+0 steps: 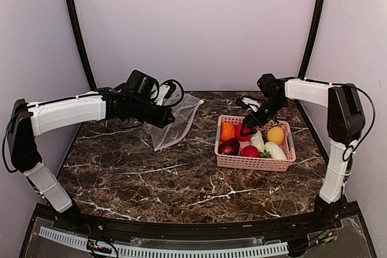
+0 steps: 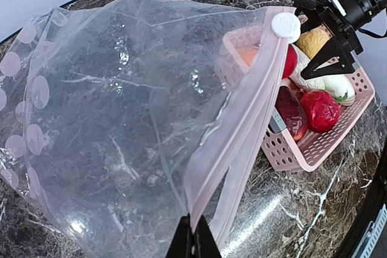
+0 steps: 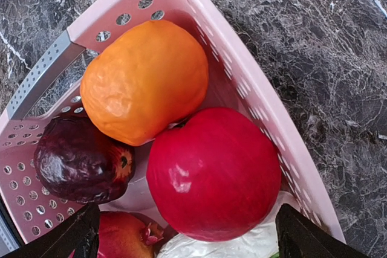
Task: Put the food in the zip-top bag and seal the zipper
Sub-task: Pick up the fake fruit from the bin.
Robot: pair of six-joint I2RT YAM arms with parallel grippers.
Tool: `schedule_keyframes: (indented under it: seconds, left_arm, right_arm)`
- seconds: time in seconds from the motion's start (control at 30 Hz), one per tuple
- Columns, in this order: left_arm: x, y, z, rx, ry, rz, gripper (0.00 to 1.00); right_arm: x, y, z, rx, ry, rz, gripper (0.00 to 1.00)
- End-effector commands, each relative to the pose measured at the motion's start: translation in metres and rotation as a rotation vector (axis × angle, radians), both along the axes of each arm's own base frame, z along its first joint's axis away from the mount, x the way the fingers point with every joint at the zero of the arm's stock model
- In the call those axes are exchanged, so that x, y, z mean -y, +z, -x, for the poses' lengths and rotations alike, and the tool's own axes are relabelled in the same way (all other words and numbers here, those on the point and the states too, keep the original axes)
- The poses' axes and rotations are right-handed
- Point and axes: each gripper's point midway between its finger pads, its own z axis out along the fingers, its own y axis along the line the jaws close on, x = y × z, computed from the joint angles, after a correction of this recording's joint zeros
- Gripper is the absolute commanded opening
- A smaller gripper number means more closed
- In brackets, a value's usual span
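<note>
The clear zip-top bag lies left of centre, its mouth lifted. My left gripper is shut on the bag's pinkish zipper strip, near the end away from the white slider. The food sits in the pink basket: an orange piece, a red apple, a dark maroon piece, a red pomegranate, a yellow piece and a white-green piece. My right gripper is open, its fingers either side of the red apple, just above it.
The pink basket's rim and grey handle lie close around my right gripper. The basket stands right of the bag. Flat walls stand at the back and sides of the marble table.
</note>
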Motion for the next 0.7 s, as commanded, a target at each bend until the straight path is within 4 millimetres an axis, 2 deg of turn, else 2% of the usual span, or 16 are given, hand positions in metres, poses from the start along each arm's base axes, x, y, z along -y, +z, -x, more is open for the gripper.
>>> schedule_keyframes:
  seconds: [0.0, 0.17, 0.33, 0.47, 0.6, 0.67]
  left_arm:
    - [-0.001, 0.01, 0.005, 0.017, -0.016, 0.018, 0.01]
    - [-0.001, 0.008, 0.005, 0.012, -0.018, 0.016, 0.01]
    - [-0.001, 0.006, 0.005, 0.004, -0.014, 0.013, 0.01]
    - [-0.001, 0.004, 0.005, -0.003, -0.014, 0.006, 0.01]
    - [0.0, 0.002, 0.005, -0.007, -0.014, 0.005, 0.01]
    - [-0.001, 0.001, 0.004, -0.006, -0.011, 0.001, 0.01]
  right_arm:
    - [-0.014, -0.002, -0.012, 0.01, -0.015, -0.025, 0.98]
    - [-0.021, -0.008, -0.018, -0.009, -0.031, -0.048, 0.85]
    - [-0.021, -0.018, -0.017, -0.028, -0.036, -0.032, 0.8]
    - [-0.017, -0.023, -0.012, -0.039, -0.04, -0.013, 0.71]
    - [-0.013, -0.012, -0.005, -0.021, -0.035, -0.007, 0.57]
    - [-0.01, 0.002, 0.0, 0.003, -0.03, -0.011, 0.52]
